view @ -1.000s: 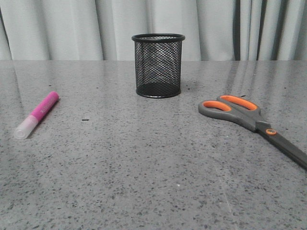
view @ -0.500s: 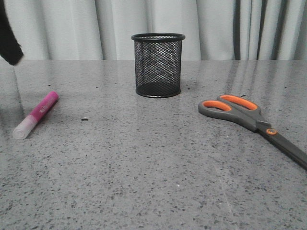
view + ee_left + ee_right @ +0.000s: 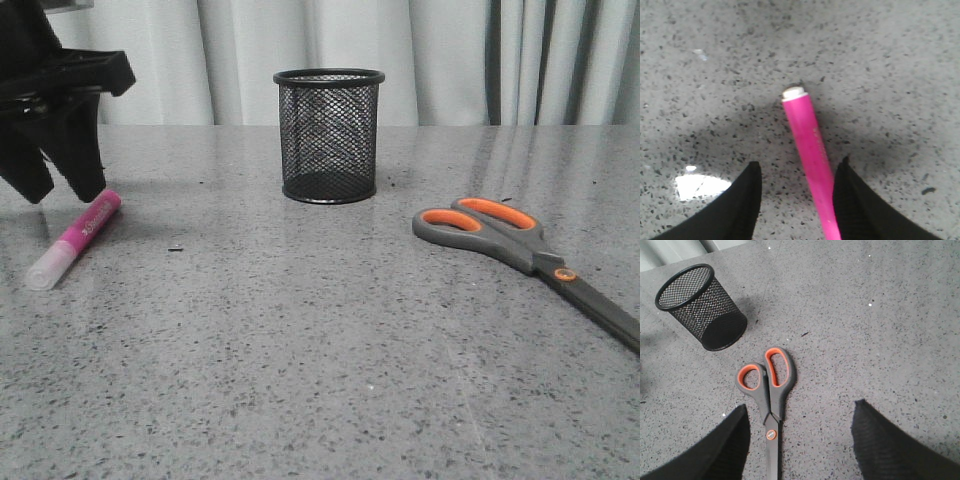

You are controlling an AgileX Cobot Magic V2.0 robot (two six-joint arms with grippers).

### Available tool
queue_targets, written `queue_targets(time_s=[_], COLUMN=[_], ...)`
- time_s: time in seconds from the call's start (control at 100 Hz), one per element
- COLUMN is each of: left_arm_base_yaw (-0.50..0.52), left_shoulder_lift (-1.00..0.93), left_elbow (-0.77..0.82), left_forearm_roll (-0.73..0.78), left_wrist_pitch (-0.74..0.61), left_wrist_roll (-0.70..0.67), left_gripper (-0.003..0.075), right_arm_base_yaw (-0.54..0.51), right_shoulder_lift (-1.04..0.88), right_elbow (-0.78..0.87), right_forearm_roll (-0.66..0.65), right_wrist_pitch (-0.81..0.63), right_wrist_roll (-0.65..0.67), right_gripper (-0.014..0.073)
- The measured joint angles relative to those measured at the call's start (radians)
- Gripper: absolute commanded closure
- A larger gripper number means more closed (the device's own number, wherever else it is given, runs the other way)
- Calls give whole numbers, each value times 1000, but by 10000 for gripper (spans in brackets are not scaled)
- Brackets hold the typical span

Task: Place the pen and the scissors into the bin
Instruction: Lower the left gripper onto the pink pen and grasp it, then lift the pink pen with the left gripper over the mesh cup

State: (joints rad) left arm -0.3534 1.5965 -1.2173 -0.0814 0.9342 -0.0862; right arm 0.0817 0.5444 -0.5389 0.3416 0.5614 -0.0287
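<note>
The pink pen (image 3: pixel 78 238) lies flat on the grey table at the left, whitish cap toward me. My left gripper (image 3: pixel 62 192) hovers open just above its far pink end; in the left wrist view the pen's barrel (image 3: pixel 810 165) runs between the open fingers (image 3: pixel 799 167), close to one finger. The scissors (image 3: pixel 520 250) lie flat at the right, handles toward the bin. In the right wrist view they (image 3: pixel 769 395) sit between my open right gripper's fingertips (image 3: pixel 801 412), well below them. The black mesh bin (image 3: pixel 330 135) stands upright at the back centre and shows in the right wrist view (image 3: pixel 702 307).
A grey speckled table (image 3: pixel 320 360) carries everything. Pale curtains (image 3: pixel 450 60) hang behind its far edge. A small dark speck (image 3: pixel 177 249) lies right of the pen.
My left gripper has come down into the front view from the upper left and now hangs over the pen's far end. Pen, scissors and bin have not moved.
</note>
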Motion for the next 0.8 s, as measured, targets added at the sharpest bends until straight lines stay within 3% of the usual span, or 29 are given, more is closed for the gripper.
queue_targets(time_s=[0.45,0.52,0.64,0.8], left_arm_base_yaw=[0,0,0,0], left_shoulder_lift=[68,74,79,70], left_elbow=[-13,-17,-22,-34], left_forearm_roll=[-12,-10,-13,-101], left_wrist_pitch=[9,12,16,-58], left_wrist_roll=[-8,-8,41,131], left_gripper=[437,499,744,740], right_arm_base_yaw=[0,0,0,0], right_shoulder_lift=[4,4,4,4], right_elbow=[9,9,9,9], right_forearm_roll=[-2,-2,-2,-2], right_wrist_pitch=[0,0,-2,-2], right_wrist_roll=[-2,-2,-2,-2], right_gripper=[189,189,189,189])
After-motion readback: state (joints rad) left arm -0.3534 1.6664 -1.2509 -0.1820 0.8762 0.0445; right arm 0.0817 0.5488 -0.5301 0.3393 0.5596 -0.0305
